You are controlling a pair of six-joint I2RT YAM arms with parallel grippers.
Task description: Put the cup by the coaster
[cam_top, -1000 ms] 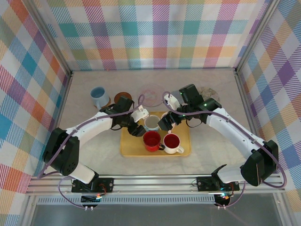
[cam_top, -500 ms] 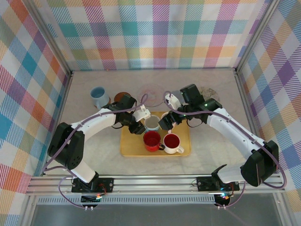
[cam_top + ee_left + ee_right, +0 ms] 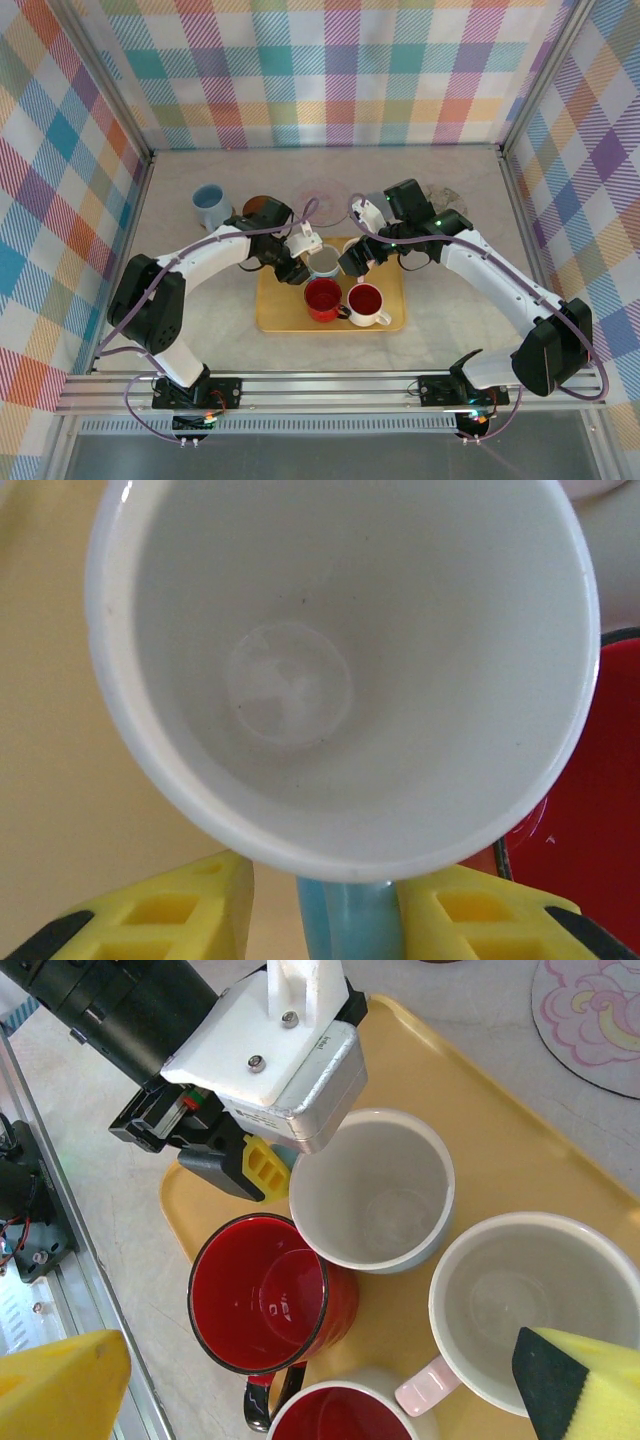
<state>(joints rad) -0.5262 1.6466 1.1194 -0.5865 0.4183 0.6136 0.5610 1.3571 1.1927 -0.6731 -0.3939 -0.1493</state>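
**Left gripper** — jaws drawn in on either side of the blue handle of the white cup. One yellow finger touches the handle and a sliver of tray shows beside the other, so a firm clamp cannot be told. The cup is upright and empty, directly ahead of the jaws, on the yellow tray.

**Right gripper** — jaws spread wide, holding nothing. It hovers over the tray facing the left jaws, with the white cup between the two. A pink-handled mug sits under its fingers.

**Beside the left jaws, on the tray:** a red cup close against the white cup, and next to it a red-lined mug.

**Beyond the jaws, off the tray:** a pink coaster, bare, and a brown coaster with a blue cup just beside it.
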